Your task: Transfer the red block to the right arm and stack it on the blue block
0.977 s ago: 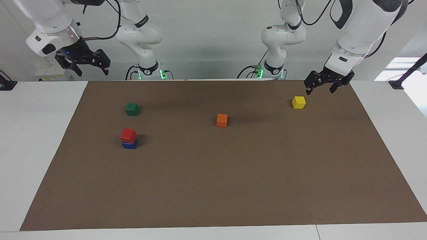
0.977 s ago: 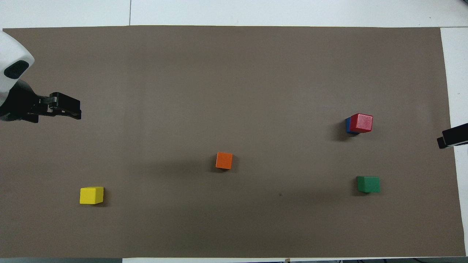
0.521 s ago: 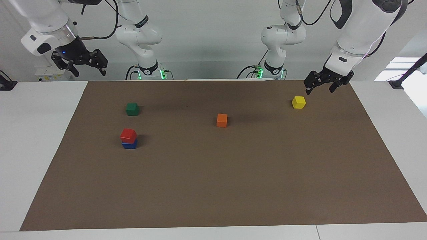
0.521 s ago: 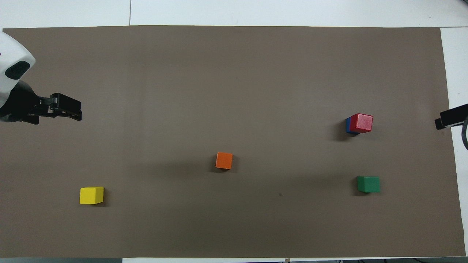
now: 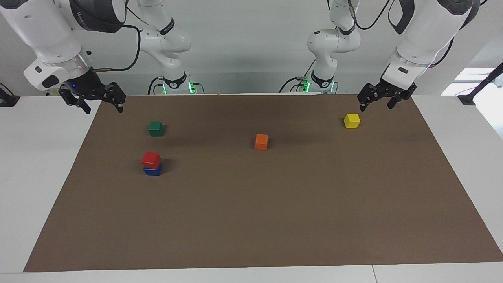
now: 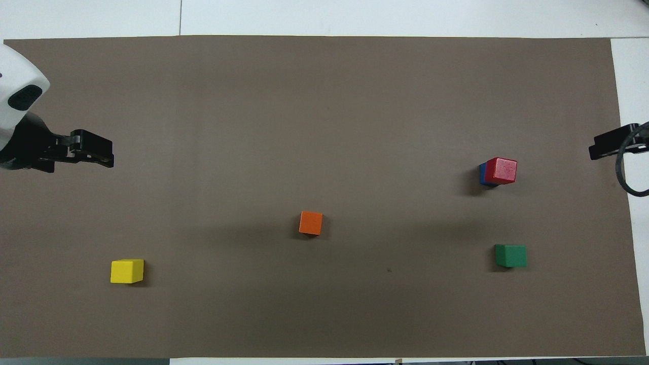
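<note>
The red block [image 5: 151, 159] sits on top of the blue block [image 5: 153, 171], slightly offset, toward the right arm's end of the brown mat; the pair also shows in the overhead view, red block [image 6: 501, 170] over blue block [image 6: 481, 173]. My right gripper [image 5: 101, 108] is open and empty in the air over the mat's edge, apart from the stack; its tip shows in the overhead view [image 6: 606, 146]. My left gripper [image 5: 376, 105] is open and empty over the mat near the yellow block, and shows in the overhead view [image 6: 94, 154].
A green block [image 5: 156, 128] lies nearer to the robots than the stack. An orange block [image 5: 261, 141] lies mid-mat. A yellow block [image 5: 352, 120] lies toward the left arm's end. The brown mat [image 5: 251, 220] covers most of the white table.
My right gripper has come down and moved toward the mat's edge at its own end of the table. The left arm has barely moved. The blocks have not moved.
</note>
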### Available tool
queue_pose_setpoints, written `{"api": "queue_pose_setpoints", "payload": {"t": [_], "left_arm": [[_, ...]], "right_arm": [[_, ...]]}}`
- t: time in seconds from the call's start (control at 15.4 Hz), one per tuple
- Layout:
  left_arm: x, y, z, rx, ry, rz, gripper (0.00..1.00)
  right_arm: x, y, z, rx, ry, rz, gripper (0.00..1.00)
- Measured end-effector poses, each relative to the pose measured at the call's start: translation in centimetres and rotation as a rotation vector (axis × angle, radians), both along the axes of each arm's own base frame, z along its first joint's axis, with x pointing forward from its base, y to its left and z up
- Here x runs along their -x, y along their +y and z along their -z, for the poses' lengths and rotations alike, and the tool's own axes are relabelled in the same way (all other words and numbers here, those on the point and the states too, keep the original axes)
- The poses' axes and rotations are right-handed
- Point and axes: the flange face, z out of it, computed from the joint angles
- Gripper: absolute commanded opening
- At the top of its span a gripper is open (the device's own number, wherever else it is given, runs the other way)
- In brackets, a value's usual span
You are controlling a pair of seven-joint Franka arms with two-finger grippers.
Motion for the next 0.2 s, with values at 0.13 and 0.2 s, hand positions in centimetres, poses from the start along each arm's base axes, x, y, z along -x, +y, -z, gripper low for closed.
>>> {"api": "queue_pose_setpoints", "payload": {"t": [0.13,0.2], "left_arm": [[0.00,0.00,0.00,0.000,0.000,0.000,1.00],[0.00,-0.01,0.00,0.000,0.000,0.000,1.00]], "right_arm": [[0.04,0.00,-0.07,0.000,-0.001,0.000,1.00],[0.05,0.00,-0.10,0.000,-0.002,0.000,1.00]]}}
